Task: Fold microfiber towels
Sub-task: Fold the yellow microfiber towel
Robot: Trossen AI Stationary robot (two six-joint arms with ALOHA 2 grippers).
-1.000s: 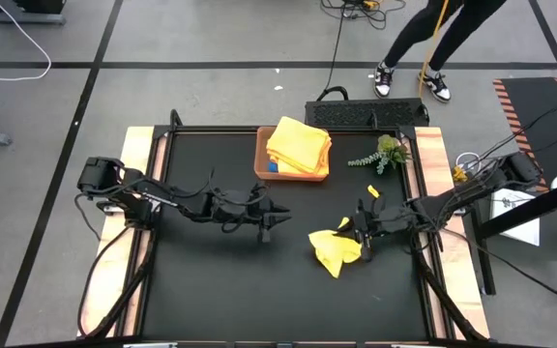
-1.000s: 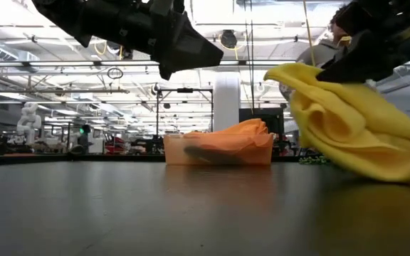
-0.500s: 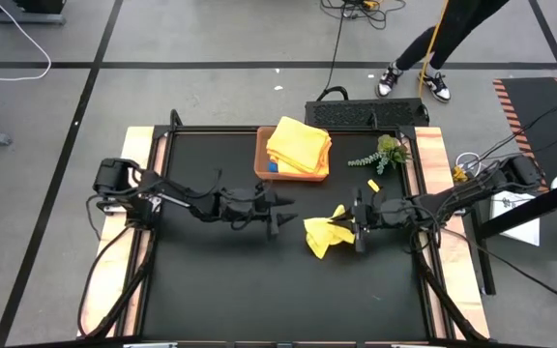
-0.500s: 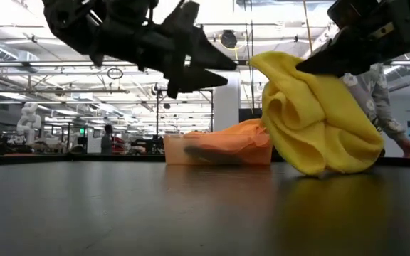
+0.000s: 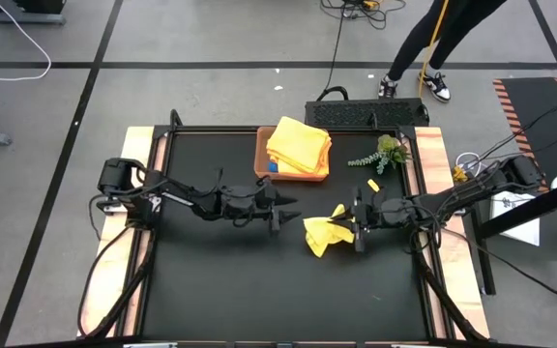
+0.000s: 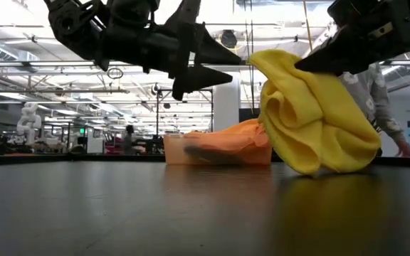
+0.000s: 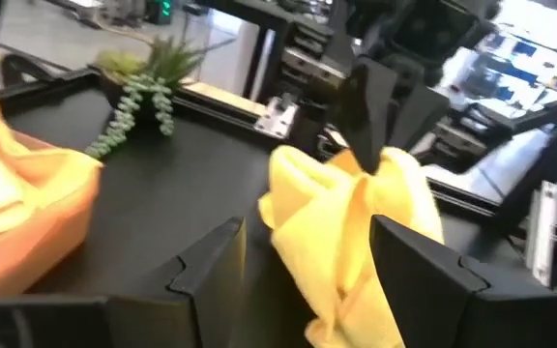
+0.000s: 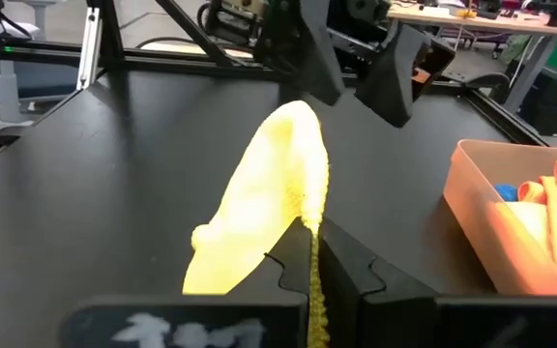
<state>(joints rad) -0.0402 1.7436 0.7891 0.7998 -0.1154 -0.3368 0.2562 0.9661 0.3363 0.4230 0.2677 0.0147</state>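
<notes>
The left gripper [image 5: 285, 215] has slid in toward mid-table with its fingers now spread apart, just short of the bunched yellow microfiber towel [image 5: 321, 234] that the right gripper [image 5: 357, 231] clamps by its top edge, its bottom brushing the black table [image 5: 211, 280].

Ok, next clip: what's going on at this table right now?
The right gripper is shut on a crumpled yellow towel, holding it up near the middle of the black table with its lower end about at the surface. The left gripper is open, in the air just short of the towel and pointing at it, not touching it. Behind them an orange tray holds a stack of folded towels, and a small plant sprig lies beside it.
</notes>
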